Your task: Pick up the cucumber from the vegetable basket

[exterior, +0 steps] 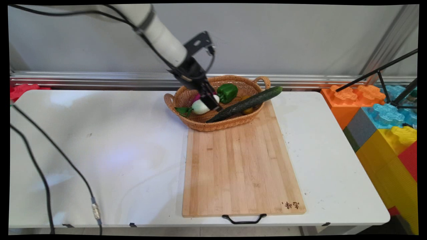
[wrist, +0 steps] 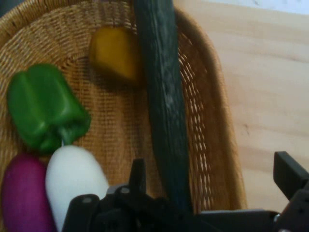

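My gripper (exterior: 215,106) (wrist: 212,181) is above a wicker basket (exterior: 200,125) (wrist: 212,130) and stands open. Its fingers are above either side of the lower end of a long dark green cucumber (exterior: 248,102) (wrist: 164,96), which leans across the basket with its far end over the rim. One finger (wrist: 137,174) is above the gap between the cucumber and a white eggplant (exterior: 200,107) (wrist: 72,174). The other finger (wrist: 289,174) hangs beyond the basket's rim. A purple eggplant (wrist: 24,193), a green bell pepper (exterior: 227,92) (wrist: 43,106) and a yellow vegetable (exterior: 247,110) (wrist: 113,53) also lie in the basket.
A bamboo cutting board (exterior: 240,166) (wrist: 270,96) with a black handle lies in front of the basket and reaches the table's near edge. Large coloured foam blocks (exterior: 383,126) and a black tripod (exterior: 393,83) stand to the right of the table. Black cables (exterior: 50,160) hang at left.
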Tool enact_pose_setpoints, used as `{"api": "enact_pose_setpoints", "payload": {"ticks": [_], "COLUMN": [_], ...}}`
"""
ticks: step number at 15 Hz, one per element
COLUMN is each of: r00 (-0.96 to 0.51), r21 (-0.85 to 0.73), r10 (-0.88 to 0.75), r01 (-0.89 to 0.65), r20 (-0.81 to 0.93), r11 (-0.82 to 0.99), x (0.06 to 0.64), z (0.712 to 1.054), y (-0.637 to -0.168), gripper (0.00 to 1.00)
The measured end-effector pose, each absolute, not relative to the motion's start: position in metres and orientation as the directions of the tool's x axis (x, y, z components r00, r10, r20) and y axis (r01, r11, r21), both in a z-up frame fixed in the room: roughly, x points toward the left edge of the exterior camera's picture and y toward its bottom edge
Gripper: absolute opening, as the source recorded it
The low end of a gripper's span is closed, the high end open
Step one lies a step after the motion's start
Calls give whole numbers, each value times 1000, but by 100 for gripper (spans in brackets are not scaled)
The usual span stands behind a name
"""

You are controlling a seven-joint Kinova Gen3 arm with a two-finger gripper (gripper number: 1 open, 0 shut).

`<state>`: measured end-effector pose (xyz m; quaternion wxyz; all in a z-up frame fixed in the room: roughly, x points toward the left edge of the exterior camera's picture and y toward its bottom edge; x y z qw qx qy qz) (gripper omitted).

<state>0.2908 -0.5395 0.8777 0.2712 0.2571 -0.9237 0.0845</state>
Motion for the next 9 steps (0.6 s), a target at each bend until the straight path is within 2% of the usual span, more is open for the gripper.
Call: {"api": "enact_pose_setpoints", "payload": {"ticks": [3,9], "r00": [-693,-663], "r21": [4,23], "r10": [-464,-503], "r01": [-554,-592], "r20": [552,554], "r11": [832,806], "x": [270,251], "z": [849,817], "y": [-563,-591], "gripper": [100,100]}}
